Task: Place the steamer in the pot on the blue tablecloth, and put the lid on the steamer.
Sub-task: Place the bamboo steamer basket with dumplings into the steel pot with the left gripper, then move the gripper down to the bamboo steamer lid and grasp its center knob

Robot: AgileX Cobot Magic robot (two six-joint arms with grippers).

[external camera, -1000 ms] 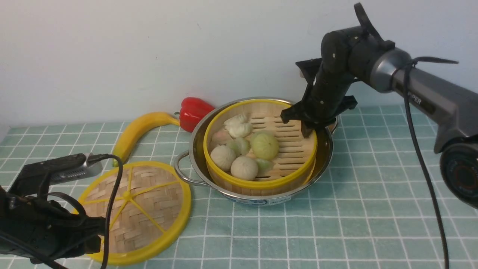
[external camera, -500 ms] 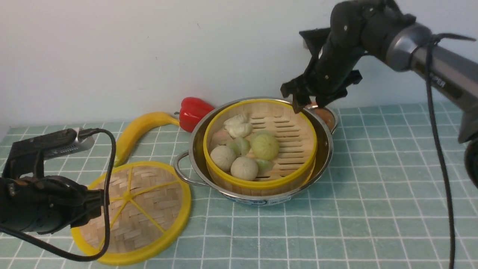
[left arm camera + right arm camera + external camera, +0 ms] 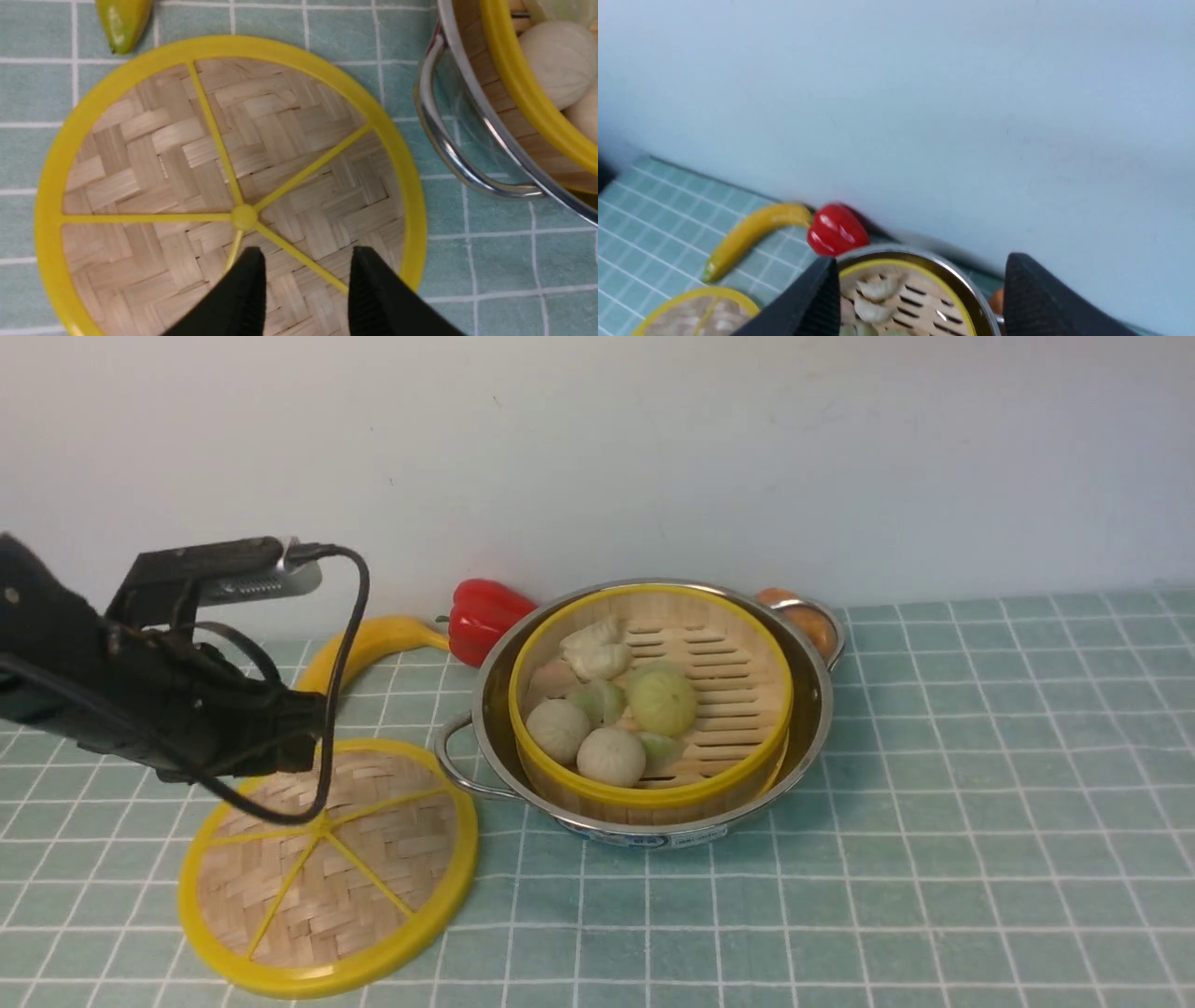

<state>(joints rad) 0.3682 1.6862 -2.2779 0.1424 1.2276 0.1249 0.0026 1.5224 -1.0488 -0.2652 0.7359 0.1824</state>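
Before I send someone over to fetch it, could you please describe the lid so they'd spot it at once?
On the blue tablecloth, find the shiny pot; the lid lies just left of it. It's a flat woven disc with yellow spokes, unlike the deeper, food-filled steamer.

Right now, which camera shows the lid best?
The left wrist view: it looks down on the lid from close, though the rim runs out of frame. The front view has the hand over part; the right wrist view, only an edge.
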